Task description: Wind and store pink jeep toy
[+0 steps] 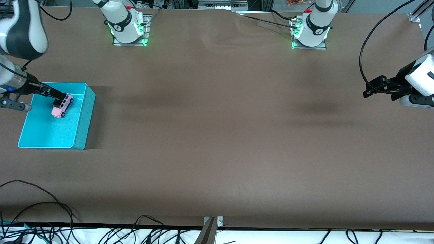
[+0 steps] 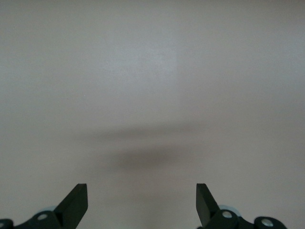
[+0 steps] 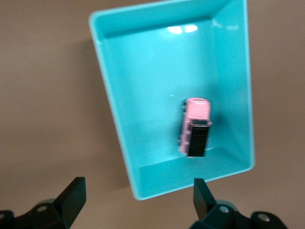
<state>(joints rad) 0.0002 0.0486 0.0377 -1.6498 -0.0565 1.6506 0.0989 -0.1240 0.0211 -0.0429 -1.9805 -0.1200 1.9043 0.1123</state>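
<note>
The pink jeep toy (image 1: 62, 105) (image 3: 195, 125) stands on its wheels inside the turquoise bin (image 1: 47, 133) (image 3: 152, 81), toward the bin's end farther from the front camera. My right gripper (image 1: 44, 101) (image 3: 139, 187) hangs open above that end of the bin. It holds nothing and is clear of the jeep. My left gripper (image 1: 367, 89) (image 2: 142, 189) waits open and empty above bare table at the left arm's end.
The bin sits at the right arm's end of the brown table (image 1: 217, 135). Loose black cables (image 1: 40, 210) trail along the table's edge nearest the front camera, beside a small metal bracket (image 1: 213, 222). The bases (image 1: 127, 25) (image 1: 313, 28) of two other arms stand along the farthest edge.
</note>
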